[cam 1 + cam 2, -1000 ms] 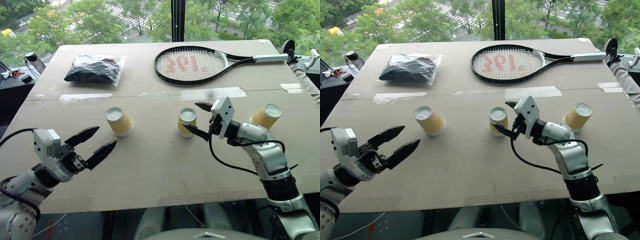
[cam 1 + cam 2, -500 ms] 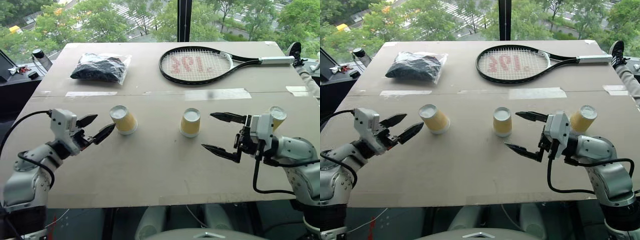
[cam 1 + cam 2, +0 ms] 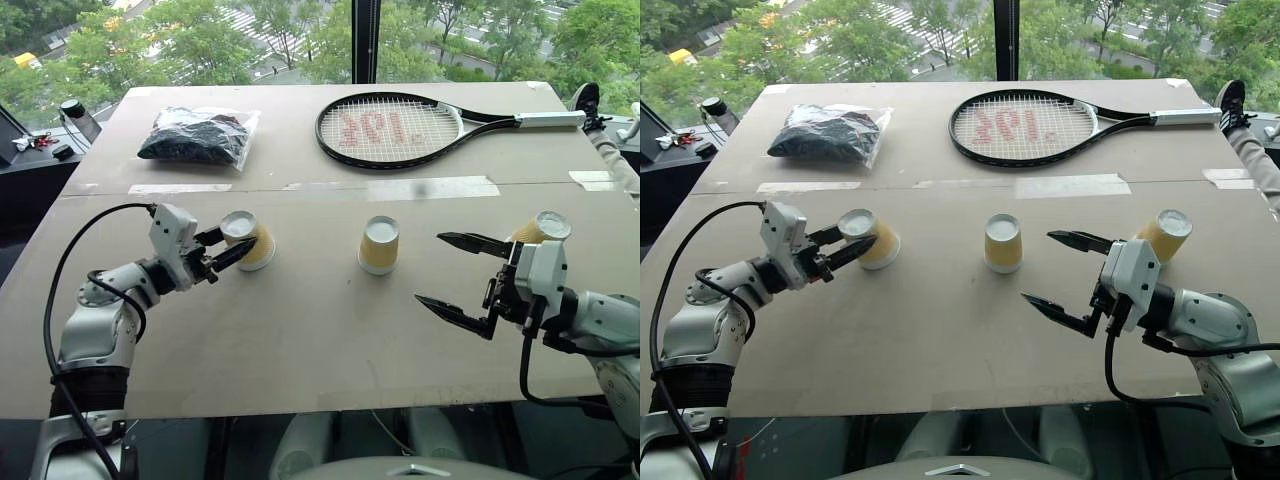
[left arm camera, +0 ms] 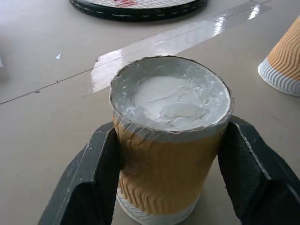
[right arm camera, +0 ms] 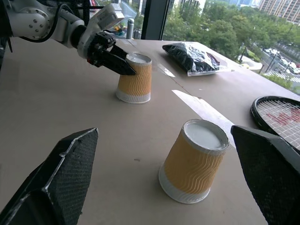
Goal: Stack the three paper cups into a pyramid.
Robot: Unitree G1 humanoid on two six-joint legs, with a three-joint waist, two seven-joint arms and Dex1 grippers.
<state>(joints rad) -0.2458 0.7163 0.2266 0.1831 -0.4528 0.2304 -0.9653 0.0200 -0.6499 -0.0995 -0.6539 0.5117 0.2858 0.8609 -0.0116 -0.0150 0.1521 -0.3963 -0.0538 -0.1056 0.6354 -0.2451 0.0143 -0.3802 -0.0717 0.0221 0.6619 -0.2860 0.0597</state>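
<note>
Three yellow ribbed paper cups stand upside down in a row across the brown table. My left gripper (image 3: 238,248) is shut on the left cup (image 3: 252,240); the left wrist view shows a finger (image 4: 93,187) pressed to each side of that cup (image 4: 171,140). The middle cup (image 3: 379,245) stands alone, tilted slightly in the right wrist view. My right gripper (image 3: 428,268) hangs open with nothing in it, between the middle cup and the right cup (image 3: 545,228), nearer the table's front. The right cup is partly hidden behind my right hand.
A tennis racket (image 3: 390,128) lies at the back of the table and a black bag in clear plastic (image 3: 195,137) at the back left. Tape strips (image 3: 430,187) cross the table's seam. A person's shoe and leg (image 3: 600,130) show at the far right edge.
My left gripper moved forward to the left cup and shut on it. My right gripper drew back from the middle cup toward the right, still open.
</note>
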